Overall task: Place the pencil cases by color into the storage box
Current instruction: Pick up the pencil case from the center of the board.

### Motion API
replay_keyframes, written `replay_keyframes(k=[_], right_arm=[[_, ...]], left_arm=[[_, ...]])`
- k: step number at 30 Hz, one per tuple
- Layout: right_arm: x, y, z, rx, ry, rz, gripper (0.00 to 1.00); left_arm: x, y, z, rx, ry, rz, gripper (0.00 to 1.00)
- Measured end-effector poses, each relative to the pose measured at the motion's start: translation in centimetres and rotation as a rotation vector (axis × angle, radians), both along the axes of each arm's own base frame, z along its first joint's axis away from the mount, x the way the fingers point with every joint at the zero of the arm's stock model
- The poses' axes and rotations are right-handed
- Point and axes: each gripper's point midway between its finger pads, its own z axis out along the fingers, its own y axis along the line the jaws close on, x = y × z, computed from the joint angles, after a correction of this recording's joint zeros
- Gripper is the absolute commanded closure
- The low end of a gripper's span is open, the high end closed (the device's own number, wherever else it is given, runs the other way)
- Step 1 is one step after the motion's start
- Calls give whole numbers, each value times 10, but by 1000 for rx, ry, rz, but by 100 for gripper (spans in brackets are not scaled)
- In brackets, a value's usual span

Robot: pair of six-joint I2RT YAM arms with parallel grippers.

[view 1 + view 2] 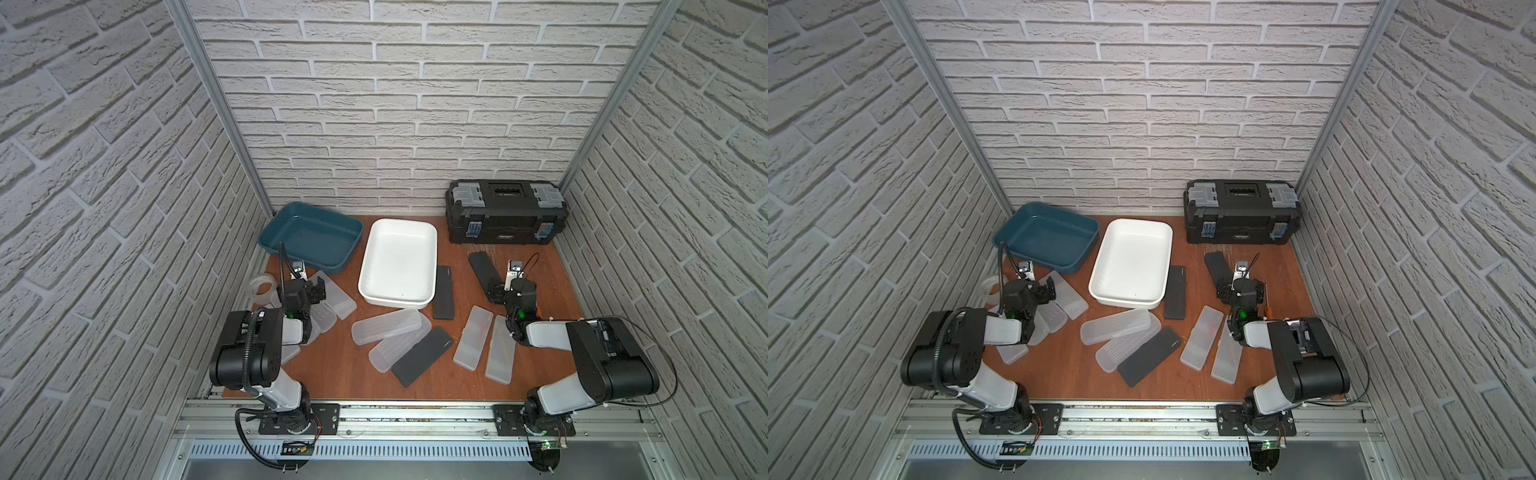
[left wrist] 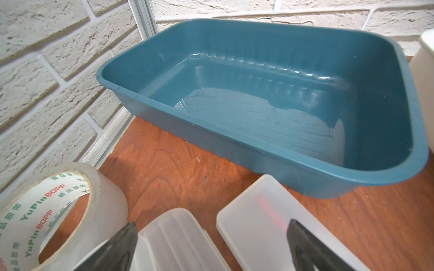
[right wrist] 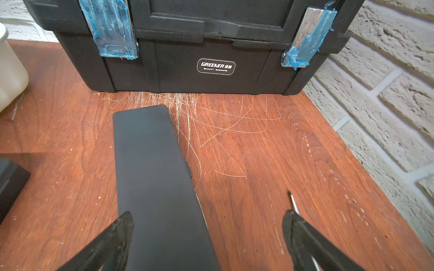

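Pencil cases lie under both grippers, and neither gripper holds one. The left gripper [image 2: 211, 234] has its jaws spread wide above the ends of a smooth frosted case [image 2: 258, 225] and a ribbed frosted case [image 2: 173, 237]. Whether the tips touch either case cannot be told. A clear tape roll [image 2: 70, 211] lies just beside the ribbed one. Past the two cases sits the teal tub [image 2: 211, 126], and the white tub [image 1: 399, 262] is just beside that.

The right gripper [image 3: 207, 218] is also wide open, its fingers on either side of the near end of a matte black case [image 3: 152, 176]. This case lies flat on the scratched wooden table [image 1: 332, 374]. Its far end points at the closed black toolbox [image 3: 211, 47] and stops near it without touching.

Both top views show the other cases, all of them on the table. A second black case [image 1: 444, 293] lies along the white tub's side. In the middle, two overlapping frosted cases [image 1: 386, 326] lie against a third black case [image 1: 422, 355]. Two more frosted cases [image 1: 473, 343] lie side by side near the right arm. Further frosted ones are partly hidden under the left arm.
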Motion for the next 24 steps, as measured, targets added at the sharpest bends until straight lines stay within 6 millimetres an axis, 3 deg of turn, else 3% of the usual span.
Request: replay_keyframes(k=[24], right_arm=[[0,0,0,0,0,0,1]], left_arm=[[0,0,-1,-6,2,-7,2]])
